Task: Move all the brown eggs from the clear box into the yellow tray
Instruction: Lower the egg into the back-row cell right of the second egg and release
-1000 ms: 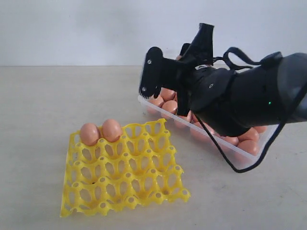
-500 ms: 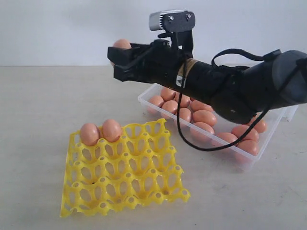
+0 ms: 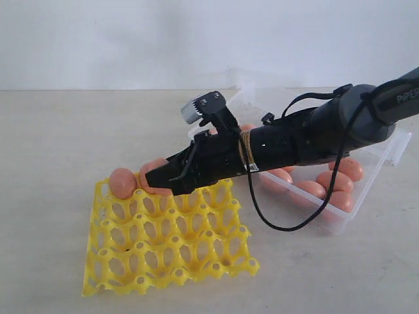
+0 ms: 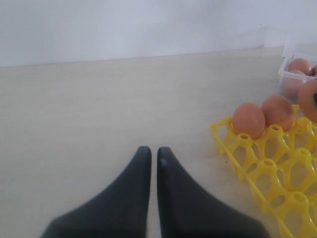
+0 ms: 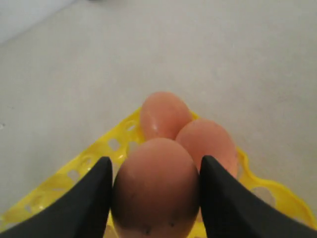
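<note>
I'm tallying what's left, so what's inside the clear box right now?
Brown eggs lie inside the clear box; several show toward its right end. The right arm reaches across the rest of the box, so any eggs beneath it, and the full count, are hidden.

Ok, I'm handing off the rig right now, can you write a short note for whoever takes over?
Right gripper: shut on the held egg, low over the far row of the yellow tray, beside the two seated eggs.
Left gripper: shut, empty, raised over the table beside the tray.
Clear box: lid open, remaining eggs inside; the arm hides some, so no count.
Done: two eggs in the tray.
Left: seat the held egg in the next cup, then move the rest.
</note>
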`<state>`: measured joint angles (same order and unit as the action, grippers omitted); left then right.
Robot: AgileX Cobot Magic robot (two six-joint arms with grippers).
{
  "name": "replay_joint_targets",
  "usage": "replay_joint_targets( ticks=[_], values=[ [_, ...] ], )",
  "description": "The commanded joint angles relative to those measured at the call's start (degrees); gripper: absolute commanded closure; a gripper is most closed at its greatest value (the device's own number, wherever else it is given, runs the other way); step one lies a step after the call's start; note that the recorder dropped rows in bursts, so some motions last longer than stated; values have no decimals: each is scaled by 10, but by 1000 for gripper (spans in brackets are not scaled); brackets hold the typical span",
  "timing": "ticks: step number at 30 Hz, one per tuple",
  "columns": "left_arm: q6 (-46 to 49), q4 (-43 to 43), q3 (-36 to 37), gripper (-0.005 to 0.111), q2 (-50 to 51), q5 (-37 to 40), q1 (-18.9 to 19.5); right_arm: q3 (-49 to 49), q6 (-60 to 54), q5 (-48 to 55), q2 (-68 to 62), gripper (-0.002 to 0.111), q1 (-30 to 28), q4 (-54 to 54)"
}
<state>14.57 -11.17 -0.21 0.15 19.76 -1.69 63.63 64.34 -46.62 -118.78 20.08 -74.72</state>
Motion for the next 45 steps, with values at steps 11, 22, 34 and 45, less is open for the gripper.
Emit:
replay_joint_targets(
  ticks=[11, 22, 34, 45],
  values=[
    [1, 1, 2, 103, -2, -2, -2, 6, -149, 94, 3, 109, 16, 168],
    [1, 1, 2, 103, -2, -2, -2, 3, -159, 129, 3, 109, 16, 157],
    [1, 1, 2, 103, -2, -2, -2, 3, -183, 143, 3, 86, 16, 156],
    [1, 1, 2, 103, -2, -2, -2, 3, -184, 143, 3, 74, 16, 156]
  ],
)
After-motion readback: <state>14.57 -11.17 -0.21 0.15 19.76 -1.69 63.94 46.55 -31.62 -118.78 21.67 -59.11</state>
